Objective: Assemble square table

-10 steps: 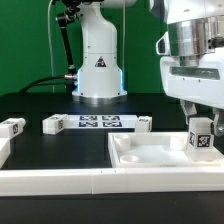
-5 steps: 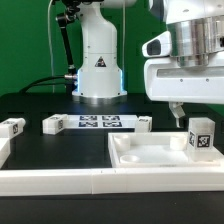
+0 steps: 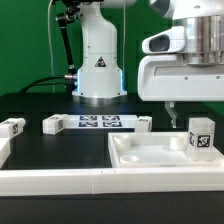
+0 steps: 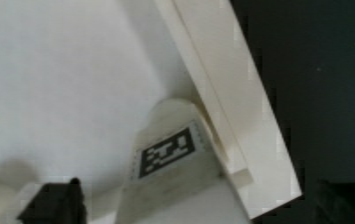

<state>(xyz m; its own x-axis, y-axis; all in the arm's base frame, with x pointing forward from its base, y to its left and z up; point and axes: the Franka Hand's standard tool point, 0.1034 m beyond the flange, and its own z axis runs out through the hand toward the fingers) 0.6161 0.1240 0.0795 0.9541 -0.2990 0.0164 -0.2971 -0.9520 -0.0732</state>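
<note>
The square table's white slab [image 3: 150, 157] lies at the exterior view's right with its raised rim up. One white leg [image 3: 201, 137] with a tag stands upright in the slab's near right corner. My gripper [image 3: 195, 112] hangs just above that leg, open and empty, with one finger [image 3: 171, 113] showing. In the wrist view the leg [image 4: 170, 155] with its tag sits below, beside the slab's rim [image 4: 227, 90]. There my gripper [image 4: 200, 205] has its dark fingertips [image 4: 53, 200] wide apart on either side. Three more legs lie on the black table: [image 3: 12, 127], [image 3: 54, 124], [image 3: 143, 123].
The marker board [image 3: 100, 122] lies flat between two of the loose legs. A long white border rail [image 3: 60, 181] runs along the front edge. The robot's white base [image 3: 98, 60] stands behind the marker board.
My gripper has opened wider above the upright leg, which stays standing in the slab's corner. The other parts have not moved.
</note>
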